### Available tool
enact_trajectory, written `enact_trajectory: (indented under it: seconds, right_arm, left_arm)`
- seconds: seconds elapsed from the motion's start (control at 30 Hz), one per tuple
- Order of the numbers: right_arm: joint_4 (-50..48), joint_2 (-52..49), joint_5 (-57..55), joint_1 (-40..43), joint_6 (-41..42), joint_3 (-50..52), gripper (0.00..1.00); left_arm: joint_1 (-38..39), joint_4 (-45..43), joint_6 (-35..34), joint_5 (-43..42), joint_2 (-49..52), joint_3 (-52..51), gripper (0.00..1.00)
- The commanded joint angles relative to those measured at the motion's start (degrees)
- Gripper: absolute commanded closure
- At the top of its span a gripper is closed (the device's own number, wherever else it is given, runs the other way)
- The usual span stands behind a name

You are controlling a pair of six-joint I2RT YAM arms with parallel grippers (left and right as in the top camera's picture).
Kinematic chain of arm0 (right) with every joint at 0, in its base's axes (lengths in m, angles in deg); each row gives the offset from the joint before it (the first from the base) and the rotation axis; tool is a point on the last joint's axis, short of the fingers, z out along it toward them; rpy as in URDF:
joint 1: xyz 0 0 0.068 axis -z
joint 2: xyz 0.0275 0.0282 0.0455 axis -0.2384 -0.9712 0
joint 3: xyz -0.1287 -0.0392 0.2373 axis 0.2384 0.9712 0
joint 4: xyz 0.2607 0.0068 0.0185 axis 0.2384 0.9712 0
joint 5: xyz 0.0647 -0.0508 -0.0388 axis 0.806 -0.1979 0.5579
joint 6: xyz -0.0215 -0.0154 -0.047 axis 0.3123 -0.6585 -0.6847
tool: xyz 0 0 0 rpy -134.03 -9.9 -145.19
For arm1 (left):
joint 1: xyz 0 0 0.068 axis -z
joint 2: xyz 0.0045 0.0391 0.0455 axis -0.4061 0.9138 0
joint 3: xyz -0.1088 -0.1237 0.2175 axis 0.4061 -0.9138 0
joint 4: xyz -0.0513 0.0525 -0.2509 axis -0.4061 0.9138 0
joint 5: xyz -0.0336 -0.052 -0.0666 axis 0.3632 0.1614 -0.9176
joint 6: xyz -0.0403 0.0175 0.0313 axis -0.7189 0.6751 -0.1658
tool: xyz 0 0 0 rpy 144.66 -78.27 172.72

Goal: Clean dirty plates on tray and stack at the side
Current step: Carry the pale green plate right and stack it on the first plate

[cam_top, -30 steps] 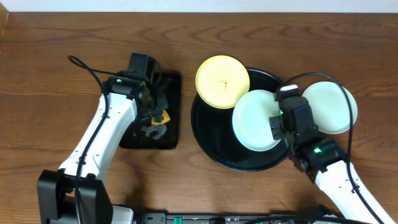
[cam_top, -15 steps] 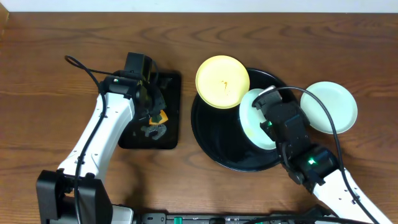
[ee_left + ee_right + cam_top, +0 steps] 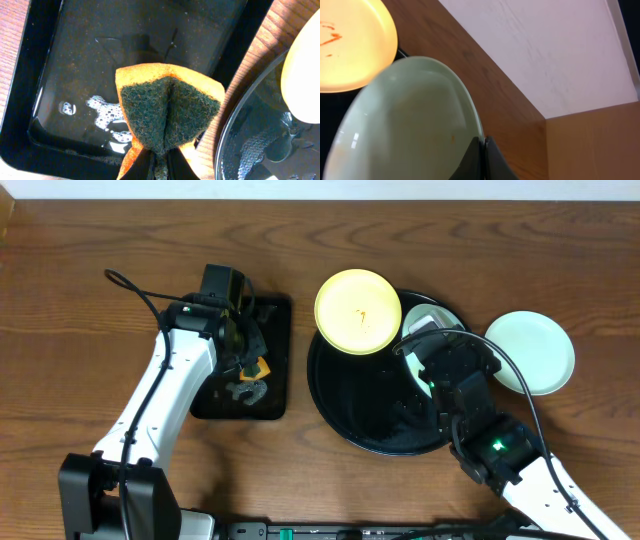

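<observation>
Doing this bit well, I'd say, meant holding the pale mint round plate (image 3: 405, 125) tilted and steady over the big round glossy black tray (image 3: 340, 405), while lifting and turning it. The right gripper (image 3: 482, 150) was pinched tight on that plate's rim. The left gripper (image 3: 159, 162) was clamped on the orange sponge with a green scouring face (image 3: 167, 107), above the soapy rectangular black tray (image 3: 75, 60). The smeared pale yellow plate (image 3: 358, 311) overlapped the round tray's rim, and a second mint plate (image 3: 535, 350) lay on the table beside it.

Bright even light, faint sheen on the tray (image 3: 350, 402)
</observation>
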Motion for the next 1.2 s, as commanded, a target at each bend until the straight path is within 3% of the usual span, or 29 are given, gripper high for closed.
enact_trajectory:
  seconds: [0.0,0.17,0.47,0.67,0.77,0.97,1.17]
  right_arm:
    - [-0.15,0.63,-2.32,0.17,6.40,-1.75,0.99]
    - [3.19,-1.22,1.18,7.67,24.81,-1.75,0.99]
    - [3.32,-9.25,9.20,26.27,42.10,-1.75,0.99]
    - [1.25,-13.40,18.56,37.46,45.83,-1.75,0.98]
    - [2.19,-13.55,24.11,39.76,45.81,-1.75,0.87]
    - [9.46,-13.55,27.91,40.70,45.86,-1.75,0.74]
    - [19.54,-13.55,27.52,40.72,47.41,-1.75,0.75]
  left_arm:
    - [-0.24,0.28,0.94,0.74,-0.72,-0.31,0.92]
    - [-0.24,0.31,0.94,0.74,-0.72,-0.31,0.92]
    - [-0.22,0.31,0.92,0.74,-0.72,-0.31,0.92]
    - [-0.22,0.35,0.92,0.72,-0.72,-0.31,0.92]
    - [-0.22,0.33,0.92,0.74,-0.72,-0.31,0.92]
    - [-0.22,0.35,0.92,0.74,-0.72,-0.31,0.92]
    - [-0.22,0.37,0.92,0.74,-0.72,-0.31,0.92]
